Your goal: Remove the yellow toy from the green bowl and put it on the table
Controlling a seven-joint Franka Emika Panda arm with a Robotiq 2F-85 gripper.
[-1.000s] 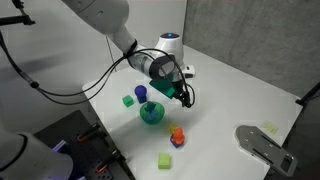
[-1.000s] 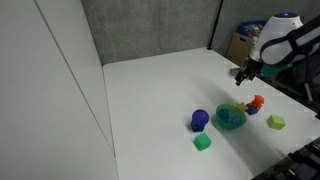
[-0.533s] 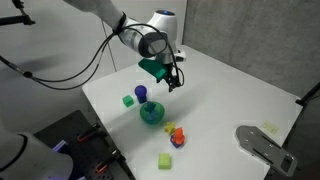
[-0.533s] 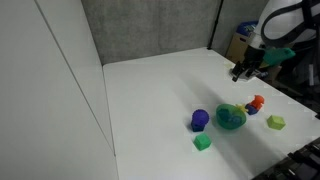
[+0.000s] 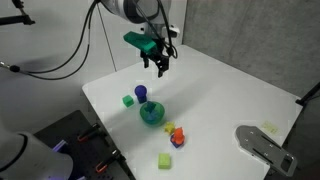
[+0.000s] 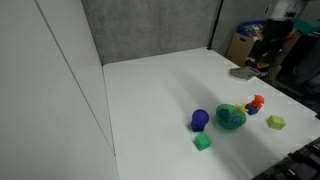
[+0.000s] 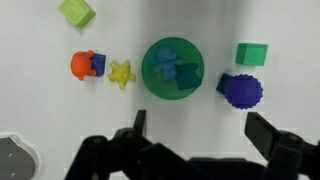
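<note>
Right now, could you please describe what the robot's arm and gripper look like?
The arm is white to pale grey with rounded links. A teal-green block sits at the wrist, beside the black gripper, whose two fingers are dark and angular. Black cables loop beside the arm.
</note>
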